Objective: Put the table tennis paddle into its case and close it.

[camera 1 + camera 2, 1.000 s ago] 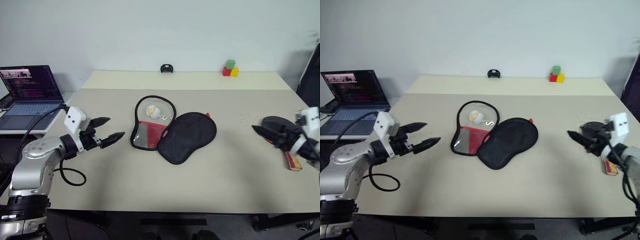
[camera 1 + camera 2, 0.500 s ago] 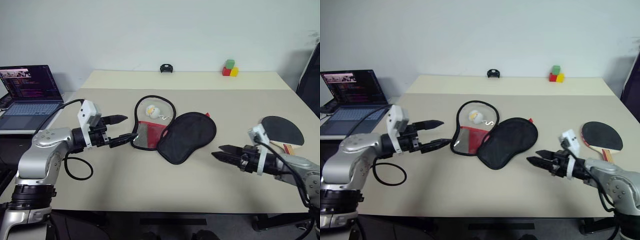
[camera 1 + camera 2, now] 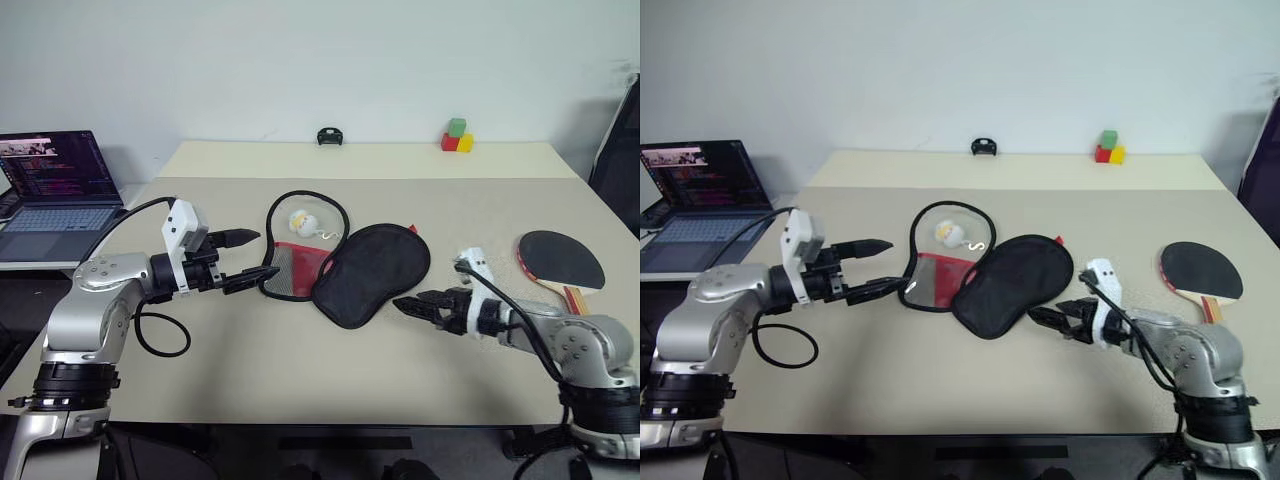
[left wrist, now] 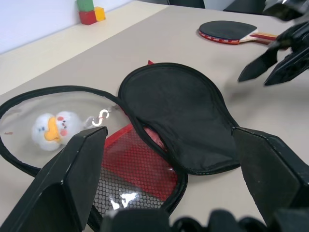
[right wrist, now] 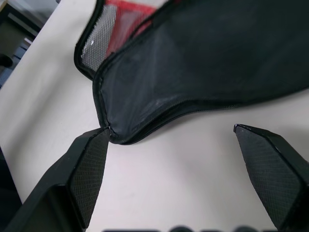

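The case lies unzipped at the table's middle, its black flap [image 3: 372, 270] folded out to the right of the pale half with the red mesh pocket [image 3: 296, 268]. The table tennis paddle [image 3: 560, 258] lies flat near the right edge, black face up. My left gripper [image 3: 266, 254] is open, its tips at the case's left rim by the mesh pocket. My right gripper [image 3: 406, 302] is open just off the flap's lower right edge; one fingertip [image 5: 99, 140] sits against the flap's zip rim in the right wrist view. Neither gripper holds anything.
A small white duck toy [image 3: 303, 222] lies inside the pale half. An open laptop [image 3: 58, 185] stands off the table's left side. Coloured blocks [image 3: 456, 138] and a small black object [image 3: 329, 135] sit along the far edge.
My right gripper has left the paddle at the right and swung left and down to the flap's edge. My left gripper moved right to the case's rim, then kept still.
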Motion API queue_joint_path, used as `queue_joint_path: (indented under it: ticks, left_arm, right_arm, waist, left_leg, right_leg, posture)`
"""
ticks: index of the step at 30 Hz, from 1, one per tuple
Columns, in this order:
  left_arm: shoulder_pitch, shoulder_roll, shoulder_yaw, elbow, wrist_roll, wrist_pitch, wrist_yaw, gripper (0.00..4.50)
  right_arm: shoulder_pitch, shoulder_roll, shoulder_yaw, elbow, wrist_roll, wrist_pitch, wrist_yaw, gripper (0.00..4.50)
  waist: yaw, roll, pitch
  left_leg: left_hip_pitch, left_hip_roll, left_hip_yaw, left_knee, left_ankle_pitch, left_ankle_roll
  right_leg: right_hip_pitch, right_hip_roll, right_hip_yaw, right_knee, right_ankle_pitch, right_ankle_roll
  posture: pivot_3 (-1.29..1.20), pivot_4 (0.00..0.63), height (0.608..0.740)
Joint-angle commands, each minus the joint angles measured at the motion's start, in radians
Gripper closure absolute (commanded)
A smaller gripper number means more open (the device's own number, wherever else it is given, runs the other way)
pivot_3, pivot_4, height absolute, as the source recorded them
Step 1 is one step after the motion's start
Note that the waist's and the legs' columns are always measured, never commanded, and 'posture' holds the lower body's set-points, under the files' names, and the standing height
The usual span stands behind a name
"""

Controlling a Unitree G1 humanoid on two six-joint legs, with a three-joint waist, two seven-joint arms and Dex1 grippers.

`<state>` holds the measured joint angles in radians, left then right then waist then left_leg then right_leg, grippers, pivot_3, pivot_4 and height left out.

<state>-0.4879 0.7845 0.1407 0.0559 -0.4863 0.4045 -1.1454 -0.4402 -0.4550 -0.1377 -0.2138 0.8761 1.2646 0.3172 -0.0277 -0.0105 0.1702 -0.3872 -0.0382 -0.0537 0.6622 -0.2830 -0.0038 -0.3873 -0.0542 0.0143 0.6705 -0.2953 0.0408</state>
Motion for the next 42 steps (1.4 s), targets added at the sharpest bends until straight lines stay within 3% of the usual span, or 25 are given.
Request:
queue_joint_path:
  ticks: [1, 7, 18, 31, 42]
  left_arm:
    - [-0.031, 0.005, 0.000, -0.001, -0.008, -0.016, -0.023, 0.00]
    - [-0.045, 0.008, -0.010, -0.004, -0.046, 0.035, -0.078, 0.00]
    - [-0.033, 0.030, -0.022, -0.035, -0.062, 0.075, -0.157, 0.00]
    - [-0.011, 0.049, -0.013, -0.047, -0.053, 0.064, -0.157, 0.00]
    - [-0.022, 0.040, -0.027, -0.045, -0.046, 0.059, -0.153, 0.00]
  right_arm:
    - [-0.055, 0.048, -0.008, 0.008, 0.008, 0.031, -0.032, 0.02]
    - [-0.098, 0.142, 0.043, 0.072, -0.046, 0.015, -0.056, 0.02]
    - [-0.142, 0.220, 0.107, 0.147, -0.144, -0.044, -0.039, 0.02]
    - [-0.131, 0.078, 0.113, 0.048, -0.182, 0.010, 0.027, 0.02]
    - [-0.148, 0.209, 0.141, 0.133, -0.247, -0.043, -0.009, 0.02]
  waist:
    - [-0.001, 0.000, 0.000]
    - [-0.004, 0.000, 0.000]
    - [-0.005, 0.000, 0.000]
    - [-0.006, 0.000, 0.000]
    - [-0.006, 0.000, 0.000]
  left_leg:
    - [-0.002, 0.000, 0.000, 0.001, 0.000, 0.000]
    - [-0.003, 0.000, 0.000, 0.002, 0.000, 0.000]
    - [-0.003, -0.001, 0.000, 0.003, 0.001, -0.001]
    - [-0.003, -0.001, 0.000, 0.002, 0.002, -0.001]
    - [-0.004, -0.001, 0.000, 0.002, 0.002, -0.002]
  right_leg:
    - [-0.002, 0.000, 0.000, 0.002, 0.000, 0.000]
    - [-0.004, 0.000, 0.000, 0.006, 0.000, 0.000]
    - [-0.006, 0.000, 0.001, 0.009, 0.000, 0.000]
    - [-0.007, 0.001, 0.001, 0.010, 0.000, 0.000]
    - [-0.008, 0.000, 0.001, 0.010, 0.000, 0.000]
  posture:
    - [0.00, 0.150, 0.740]
    - [0.00, 0.150, 0.740]
    - [0.00, 0.150, 0.740]
    - [0.00, 0.150, 0.740]
    - [0.00, 0.150, 0.740]
